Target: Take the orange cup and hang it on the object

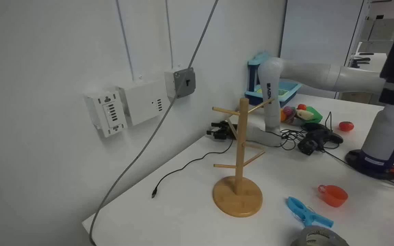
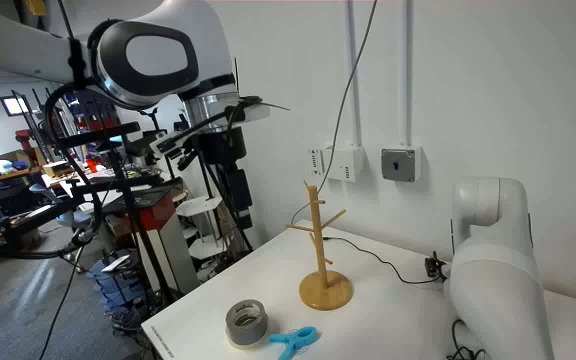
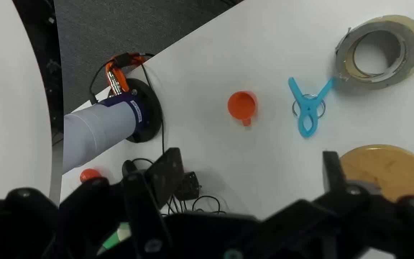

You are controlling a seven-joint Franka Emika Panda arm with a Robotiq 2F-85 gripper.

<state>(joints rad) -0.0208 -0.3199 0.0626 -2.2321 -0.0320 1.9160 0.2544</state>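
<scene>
The orange cup (image 1: 334,196) stands on the white table in an exterior view, its handle toward the mug tree. In the wrist view the cup (image 3: 242,105) lies ahead of the fingers, its open top facing up. It is out of view in an exterior view. The object, a wooden mug tree (image 1: 240,147), stands upright with bare pegs; it also shows in an exterior view (image 2: 319,240). In the wrist view its round base (image 3: 390,167) is partly hidden behind a finger. My gripper (image 3: 251,167) is open and empty, high above the table. It also shows in an exterior view (image 2: 244,217).
A blue clamp (image 1: 308,213) lies between cup and tree. Tape rolls (image 2: 246,322) sit near the table edge. A second white arm (image 2: 493,260) rests by the wall. Black devices with cables (image 1: 318,138) and a red ball-like item (image 1: 346,126) lie farther back.
</scene>
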